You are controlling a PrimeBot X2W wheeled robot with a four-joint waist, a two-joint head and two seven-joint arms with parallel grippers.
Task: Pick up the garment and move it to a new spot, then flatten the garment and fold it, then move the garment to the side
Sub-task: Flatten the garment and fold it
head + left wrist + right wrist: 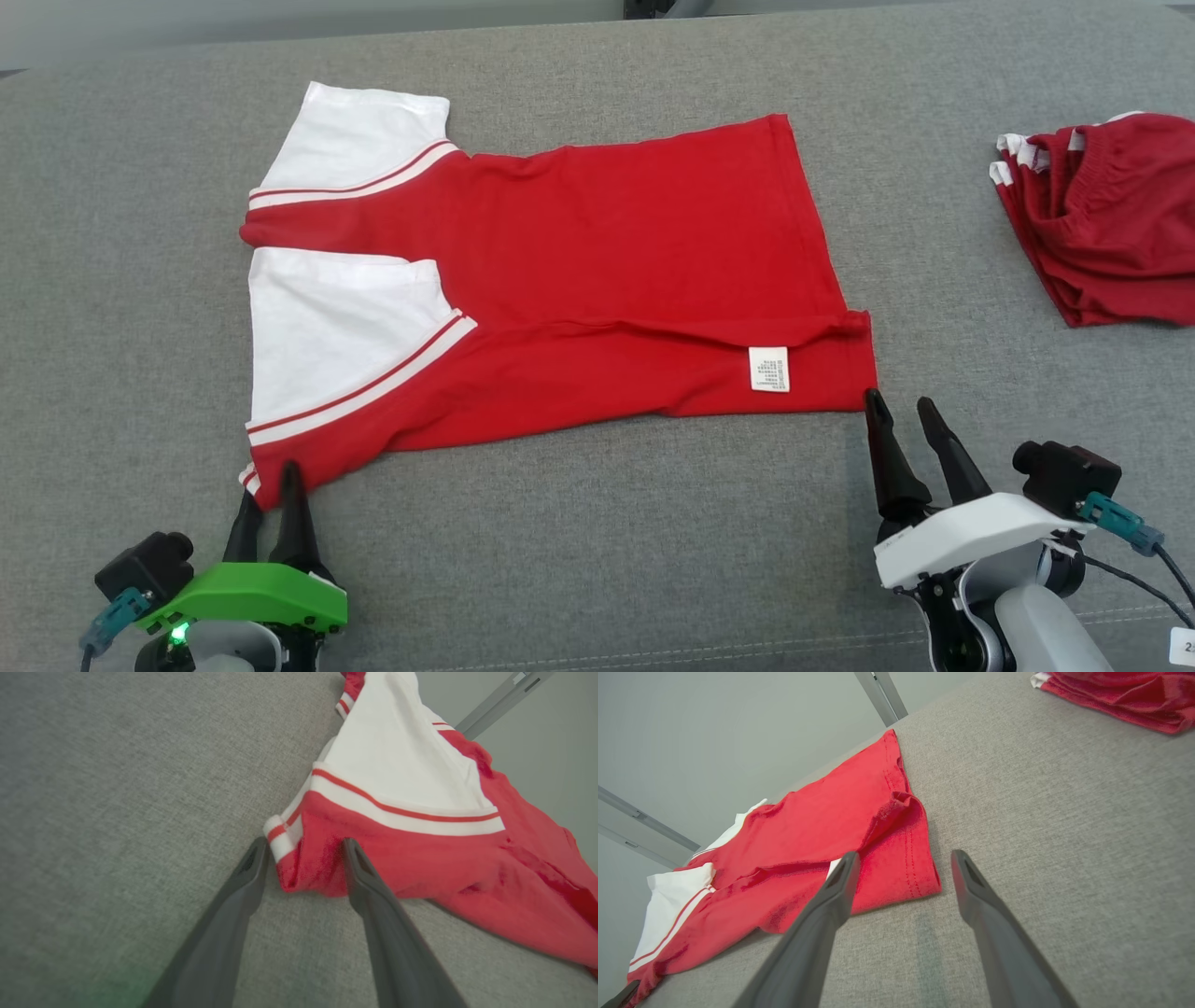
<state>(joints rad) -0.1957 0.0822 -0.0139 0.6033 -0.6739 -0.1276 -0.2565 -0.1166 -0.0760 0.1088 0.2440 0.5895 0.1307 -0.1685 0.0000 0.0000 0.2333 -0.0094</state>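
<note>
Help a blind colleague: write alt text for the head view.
A red garment with white sleeves lies flat on a grey cloth surface. The left gripper, open, is at its near sleeve-end corner; the right gripper, open, at its near hem corner.

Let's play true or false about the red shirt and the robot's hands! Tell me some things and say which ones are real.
1. The shirt is red with white sleeves. True.
2. The shirt hangs in the air. False: it lies on the grey cloth surface, and the right gripper is open by its hem corner.
3. A white label shows on the shirt. True.
4. The left gripper has a blue cover. False: its cover is green.
5. The pile of dark red clothes lies to the left of the shirt. False: it lies to the right.
</note>
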